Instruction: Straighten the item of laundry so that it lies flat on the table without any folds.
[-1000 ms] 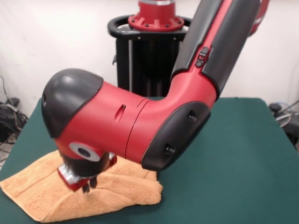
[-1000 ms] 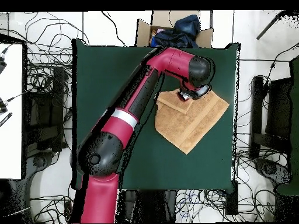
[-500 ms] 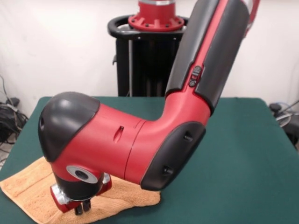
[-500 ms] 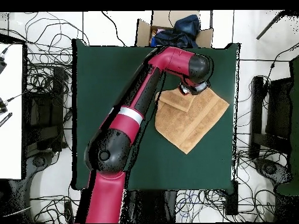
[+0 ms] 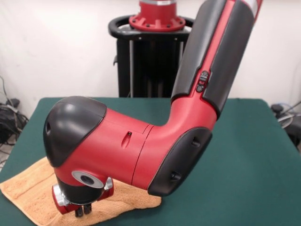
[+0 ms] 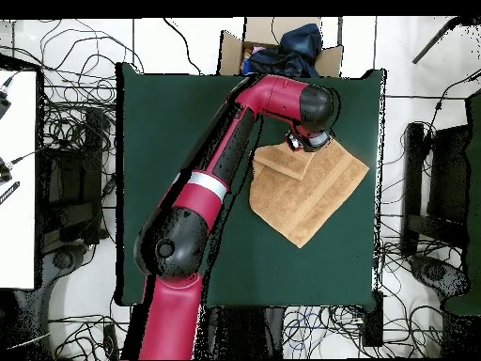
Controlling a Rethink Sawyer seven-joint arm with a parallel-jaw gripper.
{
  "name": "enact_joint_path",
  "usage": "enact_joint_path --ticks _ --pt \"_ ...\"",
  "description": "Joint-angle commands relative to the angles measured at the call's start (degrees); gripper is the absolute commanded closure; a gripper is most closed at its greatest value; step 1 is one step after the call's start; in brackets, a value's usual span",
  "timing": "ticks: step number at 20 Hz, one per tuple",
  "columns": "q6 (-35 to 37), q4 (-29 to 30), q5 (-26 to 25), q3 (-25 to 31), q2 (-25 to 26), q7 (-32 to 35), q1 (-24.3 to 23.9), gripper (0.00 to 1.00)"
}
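Note:
The item of laundry, a peach-tan towel, lies at the near left of the green table. In the overhead view the towel sits askew like a diamond at the table's upper right, with one corner flap folded back over it. My gripper points straight down at the towel's near part. Its two dark fingers stand close together with their tips in the cloth. From above, the arm's wrist hides the gripper over the towel's top corner.
My bulky red and black arm stretches across the table's middle and hides part of the towel. A cardboard box holding dark blue cloth stands just off the table's edge. Cables cover the floor around the table.
My gripper dropped lower and moved toward the table edge over the towel's corner. The raised fold at the towel's right end in the front view now lies flatter.

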Motion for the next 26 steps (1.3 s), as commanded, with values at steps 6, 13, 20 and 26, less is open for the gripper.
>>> enact_joint_path --ticks 6,13,20,26 --pt "2.1 -4.7 2.8 0.7 0.5 6.7 -0.5 1.00" --pt "3.5 -6.1 3.7 4.4 0.1 -4.0 -4.6 1.00" --pt "0.9 -2.5 5.6 9.7 -3.1 -14.0 -5.1 1.00" --pt "-3.7 0.3 5.0 11.2 -7.3 -15.4 -4.3 1.00"
